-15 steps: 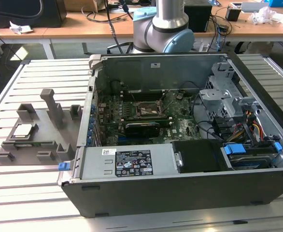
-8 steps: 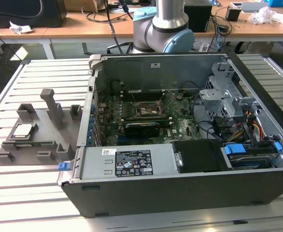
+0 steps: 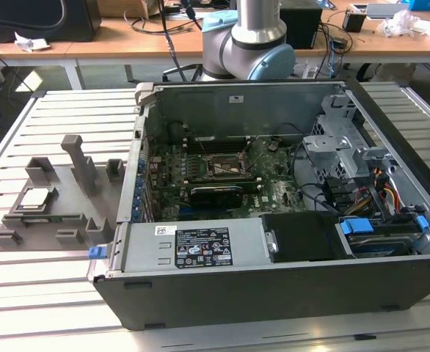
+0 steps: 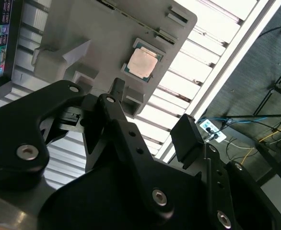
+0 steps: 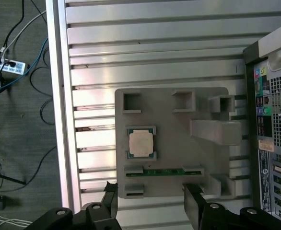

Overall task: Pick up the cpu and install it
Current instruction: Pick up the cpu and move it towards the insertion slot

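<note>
Slatted metal tabletop (image 3: 61,117) carries an open computer case (image 3: 274,293) with a grey tray (image 3: 70,204) just beside it, on the exterior view's left. The cpu (image 5: 141,143) lies flat in a square recess of that tray. The gripper (image 5: 150,194) hangs above the tray, jaws spread wide, holding nothing.

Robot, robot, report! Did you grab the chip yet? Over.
Hand open, empty, over the tray. Cpu lies in its tray slot, not touched. Nothing on top of it.
</note>
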`<action>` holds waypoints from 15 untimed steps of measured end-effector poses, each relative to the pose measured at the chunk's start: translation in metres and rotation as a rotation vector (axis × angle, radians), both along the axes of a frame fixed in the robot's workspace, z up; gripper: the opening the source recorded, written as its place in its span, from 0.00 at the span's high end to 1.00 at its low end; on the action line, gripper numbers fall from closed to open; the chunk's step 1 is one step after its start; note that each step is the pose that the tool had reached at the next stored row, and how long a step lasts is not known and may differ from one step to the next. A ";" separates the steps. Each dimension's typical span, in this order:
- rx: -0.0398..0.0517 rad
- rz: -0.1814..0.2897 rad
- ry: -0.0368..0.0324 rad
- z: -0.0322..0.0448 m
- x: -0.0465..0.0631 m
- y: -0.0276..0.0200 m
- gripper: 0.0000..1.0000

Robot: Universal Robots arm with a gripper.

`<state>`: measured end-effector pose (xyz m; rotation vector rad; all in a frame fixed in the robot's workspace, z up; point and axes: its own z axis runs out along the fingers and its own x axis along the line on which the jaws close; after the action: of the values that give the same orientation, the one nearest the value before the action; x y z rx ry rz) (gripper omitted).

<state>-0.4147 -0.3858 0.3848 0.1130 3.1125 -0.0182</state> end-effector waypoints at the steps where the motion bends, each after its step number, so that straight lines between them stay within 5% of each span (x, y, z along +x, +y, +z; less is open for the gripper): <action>1: 0.0000 0.000 0.0000 -0.0003 0.000 0.0000 0.34; 15: 0.0000 0.000 0.0001 -0.0076 0.000 0.0000 0.34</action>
<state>-0.4146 -0.3858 0.3771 0.1129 3.1126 -0.0182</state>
